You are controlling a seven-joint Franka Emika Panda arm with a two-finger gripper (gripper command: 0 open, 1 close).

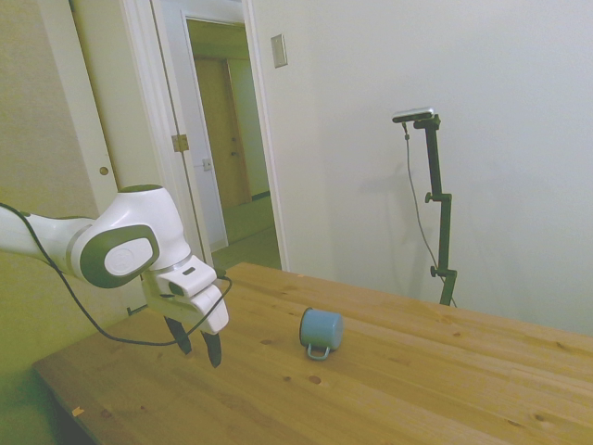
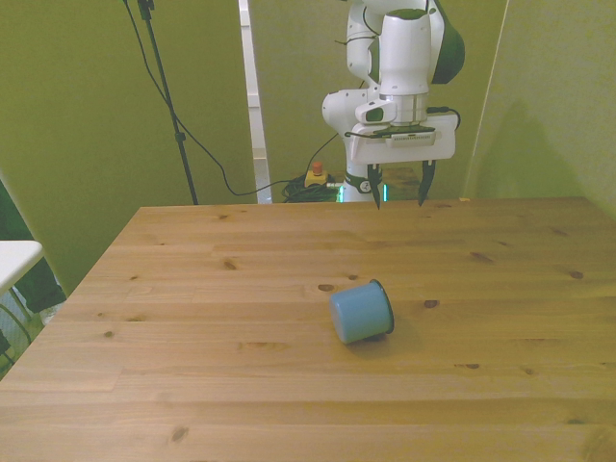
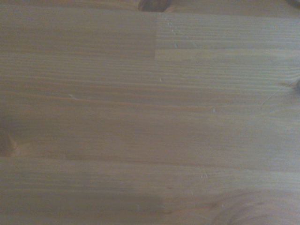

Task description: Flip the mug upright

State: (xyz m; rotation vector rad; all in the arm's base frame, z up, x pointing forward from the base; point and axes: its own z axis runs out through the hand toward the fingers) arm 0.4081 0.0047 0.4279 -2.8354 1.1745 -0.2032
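Observation:
The light blue mug (image 1: 321, 331) lies on its side on the wooden table (image 1: 445, 371), its thin loop handle resting toward the table top. In the front view the mug (image 2: 361, 312) sits near the table's middle, its dark rim turned toward the front view's right. My gripper (image 1: 198, 349) hangs above the table well short of the mug, fingers pointing down and spread apart with nothing between them. From the front, the gripper (image 2: 400, 198) hovers over the far edge, behind the mug. The wrist view holds only bare wood grain (image 3: 150, 117).
The table (image 2: 192, 318) stretches wide on all sides of the mug. A white ledge (image 2: 14, 258) pokes in at the front view's left. An open doorway (image 1: 232, 148) stands behind the arm.

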